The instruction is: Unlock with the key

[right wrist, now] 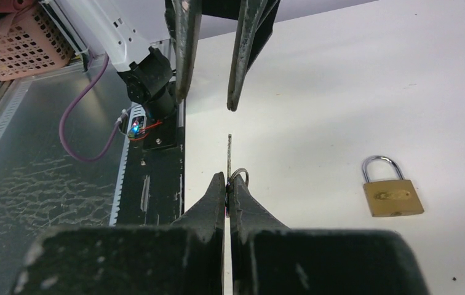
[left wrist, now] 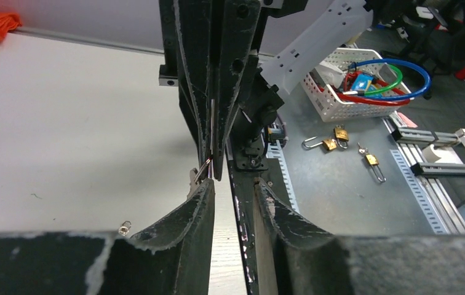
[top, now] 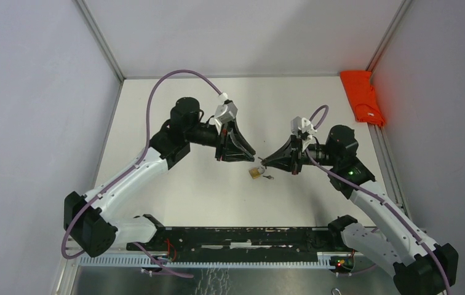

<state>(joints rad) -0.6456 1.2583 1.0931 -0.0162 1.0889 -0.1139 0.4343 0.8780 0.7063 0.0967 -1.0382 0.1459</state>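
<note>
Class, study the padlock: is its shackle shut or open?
Shut: both legs of the shackle enter the body of the padlock, with no gap.

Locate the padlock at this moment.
Top view: the brass padlock lies flat on the white table at centre, just below the tip of the right tool, apart from it.

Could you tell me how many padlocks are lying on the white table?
1. The brass padlock lies flat on the white table; no other shows there, though one might be hidden.
</note>
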